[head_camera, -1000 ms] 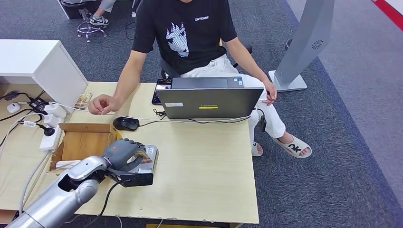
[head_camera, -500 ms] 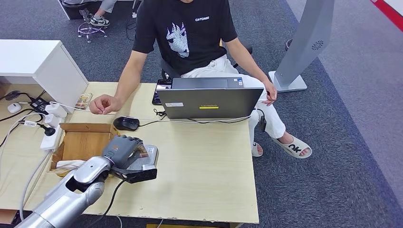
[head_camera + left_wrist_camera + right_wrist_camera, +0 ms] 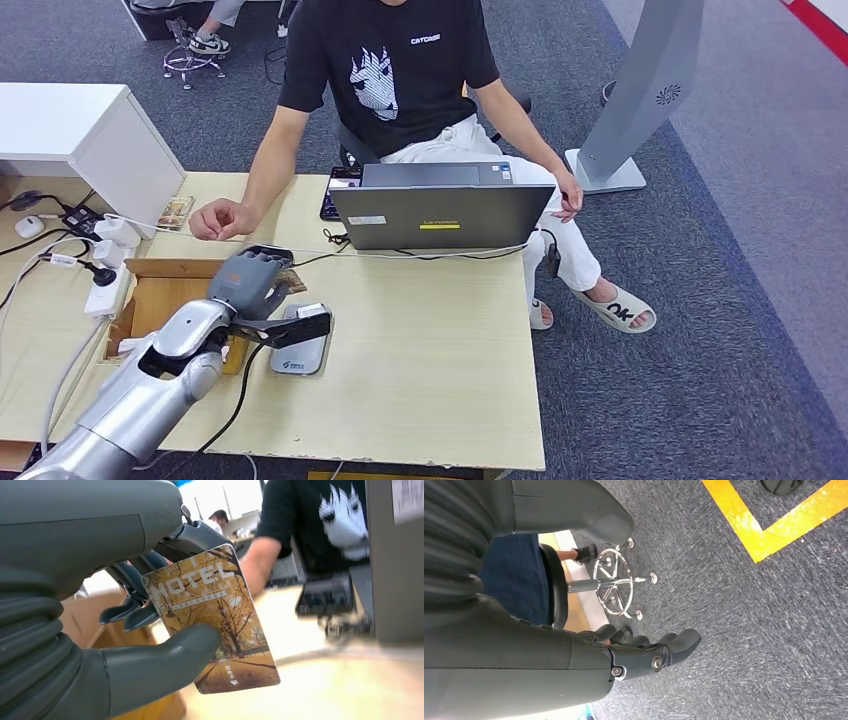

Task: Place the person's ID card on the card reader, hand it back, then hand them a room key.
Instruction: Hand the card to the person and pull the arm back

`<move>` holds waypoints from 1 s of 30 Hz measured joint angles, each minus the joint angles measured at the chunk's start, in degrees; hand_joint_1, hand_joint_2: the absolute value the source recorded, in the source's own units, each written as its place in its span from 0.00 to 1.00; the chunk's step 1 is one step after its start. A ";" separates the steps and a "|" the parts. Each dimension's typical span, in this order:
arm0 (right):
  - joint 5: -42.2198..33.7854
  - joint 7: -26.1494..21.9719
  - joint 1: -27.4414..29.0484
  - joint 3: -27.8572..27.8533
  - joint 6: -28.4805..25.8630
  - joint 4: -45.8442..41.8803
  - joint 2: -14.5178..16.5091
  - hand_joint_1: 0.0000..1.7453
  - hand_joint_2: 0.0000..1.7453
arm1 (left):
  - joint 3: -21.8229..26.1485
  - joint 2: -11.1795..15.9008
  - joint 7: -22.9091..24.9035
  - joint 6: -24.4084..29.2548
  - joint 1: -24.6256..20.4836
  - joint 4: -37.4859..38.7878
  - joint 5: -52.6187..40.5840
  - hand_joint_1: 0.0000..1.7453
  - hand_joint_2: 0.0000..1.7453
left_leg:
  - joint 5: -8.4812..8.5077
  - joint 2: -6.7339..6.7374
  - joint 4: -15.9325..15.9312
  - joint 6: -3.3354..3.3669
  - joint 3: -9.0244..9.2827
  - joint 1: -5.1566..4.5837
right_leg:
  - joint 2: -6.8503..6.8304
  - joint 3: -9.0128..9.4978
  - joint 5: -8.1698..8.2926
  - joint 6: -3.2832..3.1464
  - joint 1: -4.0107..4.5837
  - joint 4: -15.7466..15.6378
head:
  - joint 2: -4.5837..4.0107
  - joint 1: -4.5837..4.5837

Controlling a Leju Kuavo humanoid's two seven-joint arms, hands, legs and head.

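We see a golden autumn-tree pattern on the room key with white "HOTEL" lettering. Our left hand is grey.

The left hand looks like matt grey plastic with a ribbed rubbery cover, and the room key in it is a smooth, glossy printed card. The desk has a pale matt wood-grain top, the box is plain brown cardboard, the arm brushed silver metal. The carpet is rough grey pile.
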 joint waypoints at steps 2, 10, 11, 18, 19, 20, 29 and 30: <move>0.31 -0.09 0.00 -0.14 0.06 -0.03 0.01 0.00 1.00 | 0.82 -0.33 0.63 0.48 -1.03 -0.75 -1.62 1.00 1.00 | 0.00 0.00 0.00 0.00 -0.01 0.00 | 0.00 0.00 0.00 0.00 0.00 0.00 | 0.00 0.01; 1.61 -0.72 -0.01 -0.93 0.79 -0.18 0.02 0.00 1.00 | 4.46 -1.60 1.98 2.85 -2.90 -3.10 -4.80 1.00 1.00 | 0.00 0.01 0.00 0.00 -0.01 0.00 | 0.02 -0.02 0.00 0.00 0.00 0.00 | 0.00 -0.01; 1.79 -0.72 -0.01 -1.05 0.78 -0.20 0.02 0.00 1.00 | 5.01 -1.73 1.97 3.18 -2.91 -3.28 -5.19 1.00 1.00 | 0.00 0.01 0.00 0.00 -0.01 0.00 | 0.02 -0.02 0.00 0.00 0.00 0.00 | 0.00 -0.01; 3.49 -0.86 -0.05 -1.50 0.82 -0.36 0.02 0.00 1.00 | 8.86 -2.11 5.37 7.66 -3.72 -3.90 -11.70 1.00 1.00 | 0.00 0.01 0.00 0.00 -0.01 0.01 | 0.02 -0.02 0.00 0.00 0.01 0.01 | 0.00 0.00; 3.70 -0.88 -0.07 -1.50 0.84 -0.37 0.02 0.00 1.00 | 9.49 -2.11 5.65 8.14 -3.90 -3.90 -12.11 1.00 1.00 | 0.00 0.01 0.00 0.00 -0.01 0.01 | 0.02 -0.02 0.00 0.00 0.01 0.01 | 0.00 0.00; 3.85 -0.90 -0.11 -1.50 0.88 -0.37 0.02 0.00 1.00 | 10.13 -2.12 5.79 8.53 -4.04 -3.89 -12.31 1.00 1.00 | 0.00 0.02 0.00 0.00 -0.01 0.01 | 0.02 -0.02 0.00 0.00 0.01 0.01 | 0.00 -0.01; 5.09 -0.72 -0.32 -1.51 0.96 -0.37 0.02 0.00 1.00 | 14.37 -2.88 4.54 15.20 -3.41 -3.90 -13.72 0.00 1.00 | 0.00 0.01 0.00 0.00 -0.04 0.00 | 0.02 -0.02 0.00 0.00 0.00 0.01 | 0.00 0.01; 5.31 -0.72 -0.32 -1.52 0.98 -0.38 0.02 0.00 1.00 | 14.88 -3.14 4.26 16.75 -2.94 -4.02 -14.03 0.00 1.00 | 0.00 0.02 0.00 0.00 -0.04 0.00 | 0.02 -0.02 0.00 0.00 0.00 0.01 | 0.00 0.00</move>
